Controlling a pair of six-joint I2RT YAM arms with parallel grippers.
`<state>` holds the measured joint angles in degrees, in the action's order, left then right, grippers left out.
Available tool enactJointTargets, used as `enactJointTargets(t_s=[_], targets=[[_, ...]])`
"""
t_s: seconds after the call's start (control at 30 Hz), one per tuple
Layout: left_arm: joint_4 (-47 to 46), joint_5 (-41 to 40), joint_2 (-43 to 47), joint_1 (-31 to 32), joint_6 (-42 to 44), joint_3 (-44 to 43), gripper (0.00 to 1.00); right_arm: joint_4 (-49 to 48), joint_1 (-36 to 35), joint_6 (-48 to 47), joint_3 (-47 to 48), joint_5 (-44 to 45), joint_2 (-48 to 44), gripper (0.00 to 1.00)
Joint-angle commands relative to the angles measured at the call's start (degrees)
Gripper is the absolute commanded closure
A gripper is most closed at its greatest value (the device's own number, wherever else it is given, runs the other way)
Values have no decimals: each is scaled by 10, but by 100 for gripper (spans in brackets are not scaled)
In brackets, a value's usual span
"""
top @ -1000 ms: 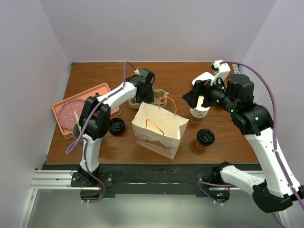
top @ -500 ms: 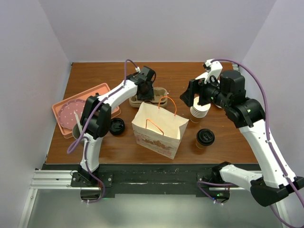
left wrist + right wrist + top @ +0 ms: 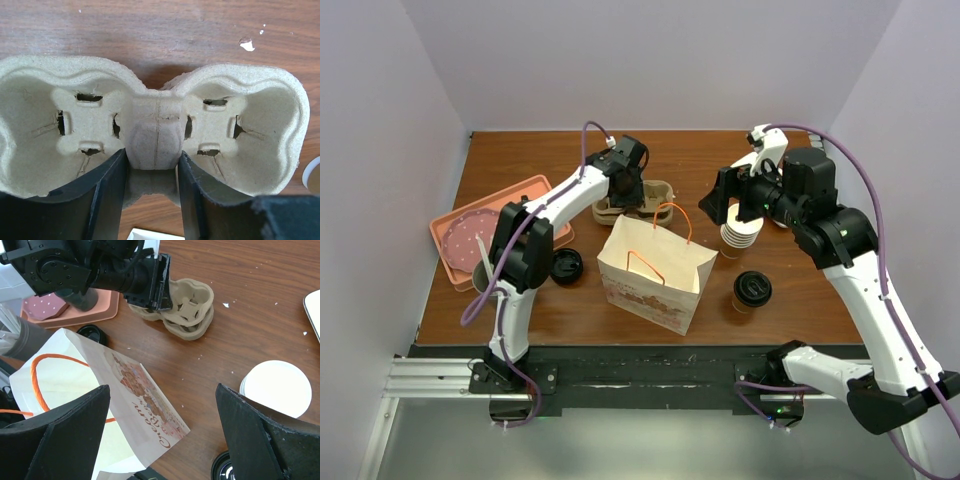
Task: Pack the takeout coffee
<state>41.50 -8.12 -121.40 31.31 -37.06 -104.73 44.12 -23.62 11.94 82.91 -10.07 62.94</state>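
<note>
Evidently light, thin-walled and crushable, the takeout coffee stands on the table right of the paper bag, best taken gently just below the lid; the right gripper gapes wide, while the left gripper pinches the centre post of the pulp carrier, a hold only its wrist view shows.
</note>
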Motion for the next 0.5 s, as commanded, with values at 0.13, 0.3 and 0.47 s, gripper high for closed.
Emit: enactJointTargets(t_s=[0.13, 0.3, 0.47], targets=[[-5, -12, 37, 1, 6, -28, 55, -24, 1, 12, 9, -6, -24, 9], [-8, -23, 51, 1, 6, -31, 56, -17, 0, 11, 12, -5, -32, 9], [-8, -44, 61, 1, 8, -41, 56, -11, 1, 8, 8, -4, -41, 9]])
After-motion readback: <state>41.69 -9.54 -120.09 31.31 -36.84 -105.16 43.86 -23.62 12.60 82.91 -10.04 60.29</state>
